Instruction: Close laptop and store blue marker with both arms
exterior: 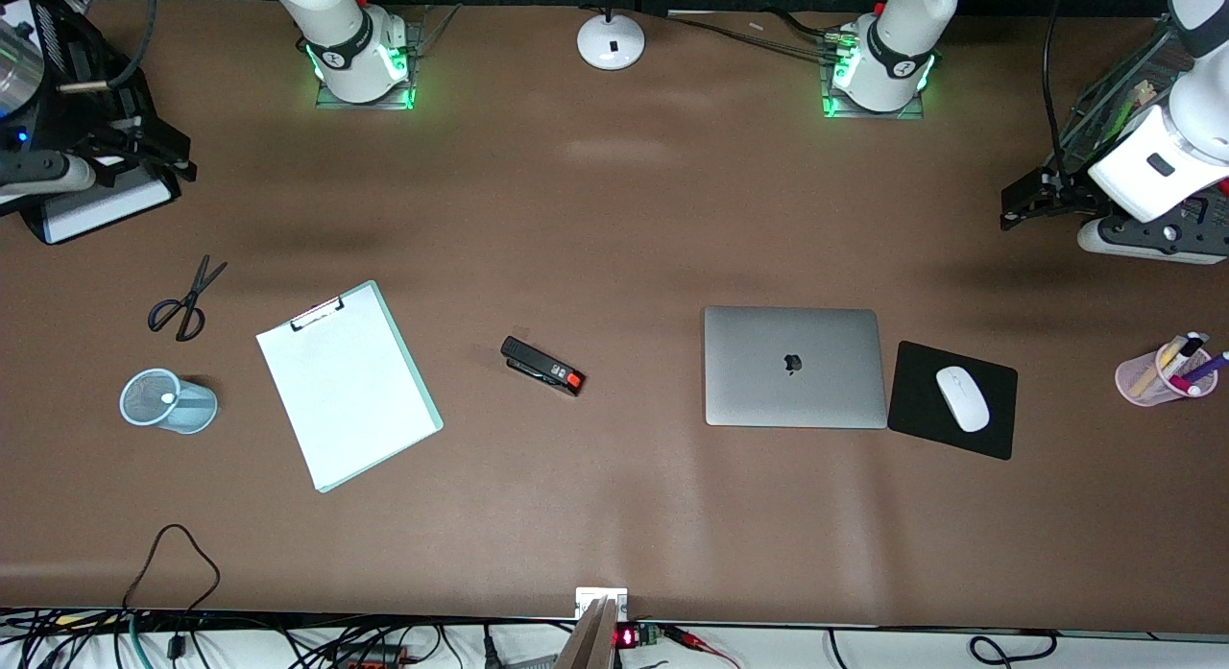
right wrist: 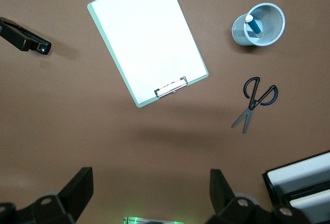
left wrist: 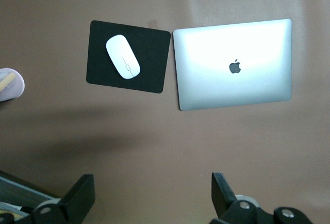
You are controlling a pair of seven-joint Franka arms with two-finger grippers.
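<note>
Both steps are looking done: the laptop (exterior: 795, 367) is lying flat with its lid down, right of centre in the front frame, logo up, and the blue marker (exterior: 168, 397) is standing white end up in the light-blue mesh cup (exterior: 165, 400) at middle left. In the right wrist view the marker (right wrist: 252, 24) is leaning inside the cup (right wrist: 260, 24) near the upper right.

Judging from that, nothing is left to grasp. The next move is only asking for both arms to park and stay clear of the table.

Lower frame to upper, front view:
- Cables are running along the bottom edge, one black loop (exterior: 173, 563) lying on the table at lower left.
- Mid band: cup, clipboard (exterior: 348, 384) with white paper, black stapler (exterior: 542, 366) at centre, laptop, black mouse pad (exterior: 960, 400) just beside it carrying a white mouse (exterior: 962, 398), pink cup (exterior: 1157, 376) of other markers at the right edge.
- Scissors (exterior: 187, 299) are sitting a little higher at left.
- Left gripper (exterior: 1032, 201) is waiting at the upper right edge, raised over bare table; the left wrist view shows its fingers (left wrist: 77, 198) spread wide, holding nothing.
- Right gripper (exterior: 144, 155) is waiting at the upper left edge, beside a black tray; fingers (right wrist: 77, 188) likewise apart and empty.
- Arm bases are glowing green along the top, a white lamp base (exterior: 611, 40) between them.

The table (exterior: 614, 218) is a plain brown matte sheet, flat, showing soft glare patches.
</note>
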